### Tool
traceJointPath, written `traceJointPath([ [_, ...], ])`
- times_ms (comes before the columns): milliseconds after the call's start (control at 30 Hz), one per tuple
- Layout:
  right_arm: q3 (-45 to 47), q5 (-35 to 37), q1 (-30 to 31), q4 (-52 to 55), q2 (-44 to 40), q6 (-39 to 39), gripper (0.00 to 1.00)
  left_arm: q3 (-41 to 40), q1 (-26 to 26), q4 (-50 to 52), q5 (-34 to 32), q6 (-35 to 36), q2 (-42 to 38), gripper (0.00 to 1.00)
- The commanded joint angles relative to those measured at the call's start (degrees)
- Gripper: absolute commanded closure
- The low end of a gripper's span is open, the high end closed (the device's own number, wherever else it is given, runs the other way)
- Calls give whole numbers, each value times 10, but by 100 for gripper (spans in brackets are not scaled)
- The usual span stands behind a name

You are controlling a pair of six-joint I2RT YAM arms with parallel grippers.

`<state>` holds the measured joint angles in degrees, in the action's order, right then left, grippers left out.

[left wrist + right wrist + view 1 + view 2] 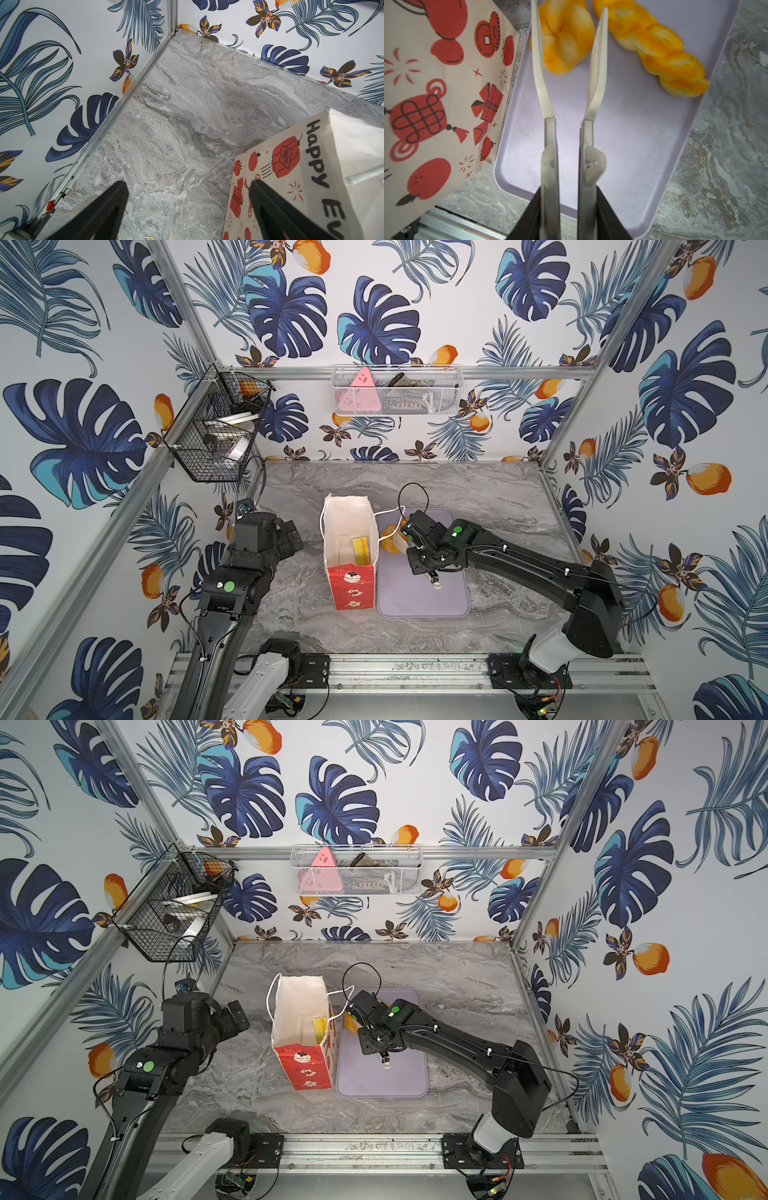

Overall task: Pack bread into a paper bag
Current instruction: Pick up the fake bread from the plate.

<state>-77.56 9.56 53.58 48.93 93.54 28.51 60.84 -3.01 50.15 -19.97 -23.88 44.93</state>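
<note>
One piece of bread shows inside the tall paper bag (351,587), which is red on its front with cartoon faces and white within. In both top views a pale yellow wedge (360,551) lies at the bottom, and I cannot tell whether more sits beneath it. The bag stands upright on the grey marble tabletop (478,497), hard against the left edge of a flat lilac rectangular tray (419,597), its white cord handles drooping to either side. The right arm (519,560) reaches over the tray's far end, where a knotted golden bun (390,548) peeks out near the bag's mouth.

From the left wrist, the left gripper (187,182) hangs over bare marble, fingers spread with nothing between them. The bag's cream side panel is just beside it. Black lettering there reads "Happy Ev", cut off at the frame edge. The marks on the red lantern drawing are too small to read.

From the right wrist, the right gripper (568,193) clamps a pair of steel tongs (586,135) with white tips. Those tips stand parted on either side of the knotted bun, not clearly pinching it. A long orange-golden twisted loaf (654,47) lies just beside the bun on the tray. This side of the bag shows only red coin, knot and gift motifs, no words.

I judge the packing partway done: at least one piece is in, two remain on the tray, and the bun looks to be next.
</note>
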Motion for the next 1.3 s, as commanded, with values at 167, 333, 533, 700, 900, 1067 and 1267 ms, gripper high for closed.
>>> traceJointPath([
  [167, -6, -12, -19, -41, 19, -21, 59, 7, 1, -8, -9, 9, -1, 1],
  [333, 11, -10, -44, -43, 2, -27, 58, 10, 1, -5, -10, 11, -1, 1],
  [533, 22, -29, -55, -53, 20, -28, 58, 9, 1, -7, -10, 10, 0, 1],
  [700, 30, -48, -56, -72, 34, -29, 58, 8, 1, -8, -11, 10, 2, 1],
  [900, 28, -59, -56, -83, 55, -30, 59, 7, 1, -9, -12, 10, 2, 1],
  [1067, 32, -66, -56, -82, 66, -27, 71, 7, 1, -8, -15, 11, 1, 1],
  [1267, 34, -65, -56, -73, 66, -24, 100, 7, 1, -8, -16, 12, 1, 1],
])
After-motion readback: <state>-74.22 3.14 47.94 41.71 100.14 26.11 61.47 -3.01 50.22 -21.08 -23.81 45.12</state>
